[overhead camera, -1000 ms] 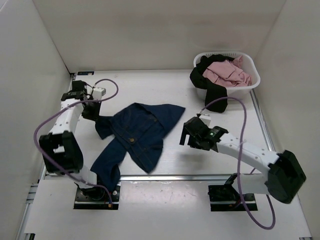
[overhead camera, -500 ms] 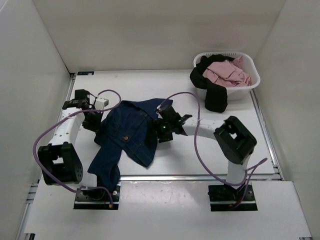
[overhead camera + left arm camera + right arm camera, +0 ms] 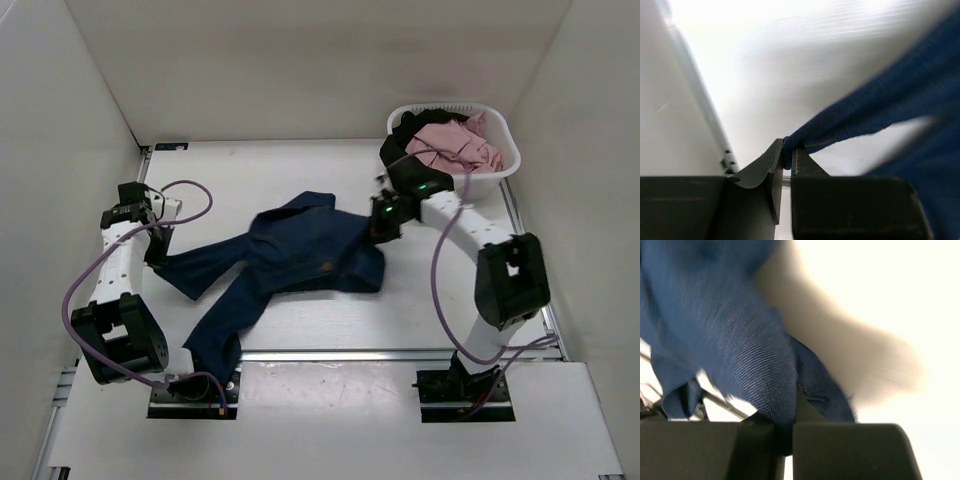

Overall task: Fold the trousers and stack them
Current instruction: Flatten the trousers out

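The top camera looks steeply down from above and behind the arm bases, wide enough to take in the whole surface [image 3: 300, 170]. Each wrist camera peers along its own fingers from very close: the left pincer [image 3: 788, 159] and the right pincer [image 3: 788, 415]. All three views share the navy denim trousers [image 3: 300, 255].

Navy denim trousers [image 3: 300, 252], stretched out sideways

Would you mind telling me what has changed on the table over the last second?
The right gripper, open beside the denim trousers before, reached in, shut on their right edge and pulled it toward the basket. The left gripper drew back left, stretching the cloth out. Its grip on the leg end and the basket's contents stayed unchanged.
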Available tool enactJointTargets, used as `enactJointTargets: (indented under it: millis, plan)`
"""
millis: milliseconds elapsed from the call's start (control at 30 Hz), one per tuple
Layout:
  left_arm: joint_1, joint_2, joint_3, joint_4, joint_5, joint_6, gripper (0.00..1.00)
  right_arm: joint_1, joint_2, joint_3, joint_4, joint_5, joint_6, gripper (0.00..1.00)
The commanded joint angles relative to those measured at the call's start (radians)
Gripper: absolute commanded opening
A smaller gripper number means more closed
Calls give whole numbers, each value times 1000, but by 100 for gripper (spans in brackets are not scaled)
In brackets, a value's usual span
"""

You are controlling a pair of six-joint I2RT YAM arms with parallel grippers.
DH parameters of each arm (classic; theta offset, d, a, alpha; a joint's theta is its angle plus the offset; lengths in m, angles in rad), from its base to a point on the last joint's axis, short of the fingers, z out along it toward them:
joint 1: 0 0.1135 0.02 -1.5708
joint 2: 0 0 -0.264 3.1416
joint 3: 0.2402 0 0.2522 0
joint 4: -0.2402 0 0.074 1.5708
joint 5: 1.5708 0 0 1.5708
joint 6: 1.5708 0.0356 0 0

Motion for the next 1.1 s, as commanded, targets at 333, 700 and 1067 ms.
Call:
enactJointTargets:
  millis: [333, 700, 1067]
  plan:
    - [20, -45, -29, 97, -299, 91, 14, -422, -7, 256, -694, 448, -330, 15]
    - [262, 11, 162, 243, -370, 266, 14, -455, -62, 374, -777, 755, -345, 0]
    - [360, -48, 148, 210, -326, 378, 14, -455, -194, 715, -848, 757, -327, 0]
